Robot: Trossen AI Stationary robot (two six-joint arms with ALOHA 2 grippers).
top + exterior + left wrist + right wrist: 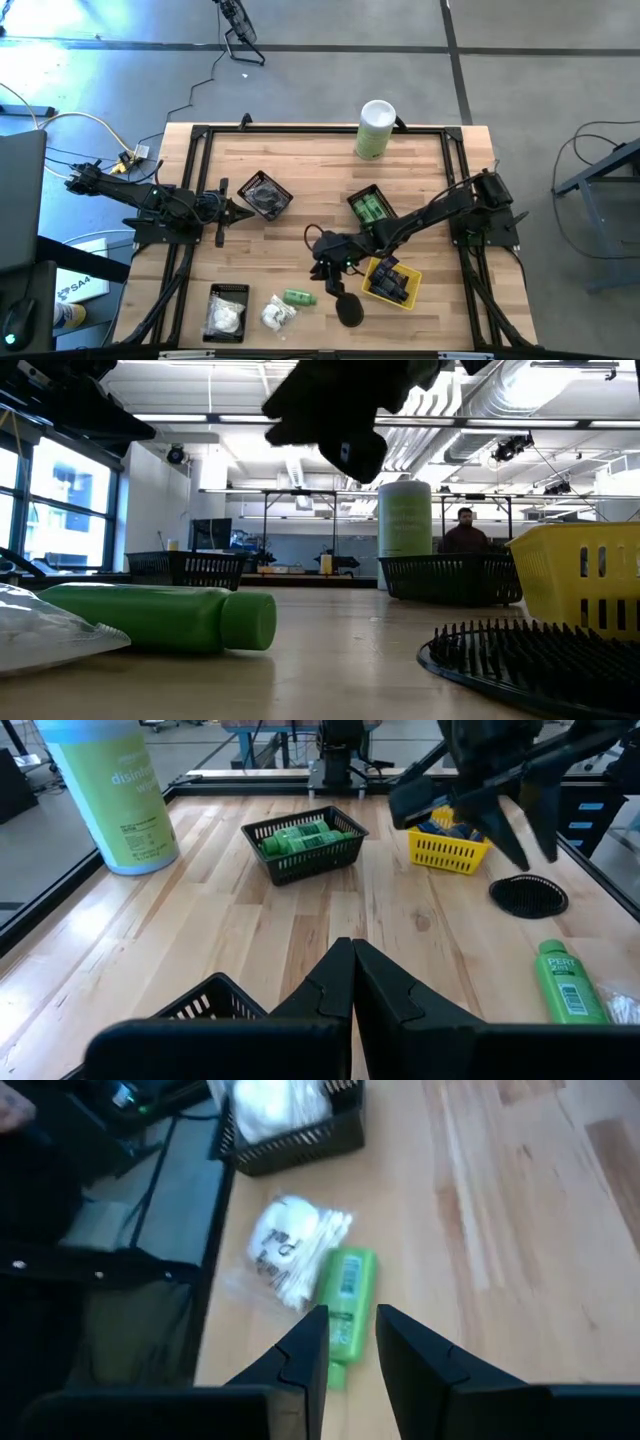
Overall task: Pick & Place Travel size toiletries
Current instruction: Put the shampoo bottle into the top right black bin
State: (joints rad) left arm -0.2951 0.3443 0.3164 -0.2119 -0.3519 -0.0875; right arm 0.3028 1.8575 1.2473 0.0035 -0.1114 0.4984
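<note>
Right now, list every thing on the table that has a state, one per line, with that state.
Left end effector: shut, empty, beside a black basket.
Right end effector: fingers apart, empty, above the green bottle.
Green bottle: lying on its side, loose.
White packet: loose on the table.
Black disc: flat on the table.
Canister: upright.
Yellow basket: holds dark items.

four baskets (265, 193), one loose green bottle (298, 297), one loose white packet (277, 315), one black disc (349, 310), one canister (375, 129)
</note>
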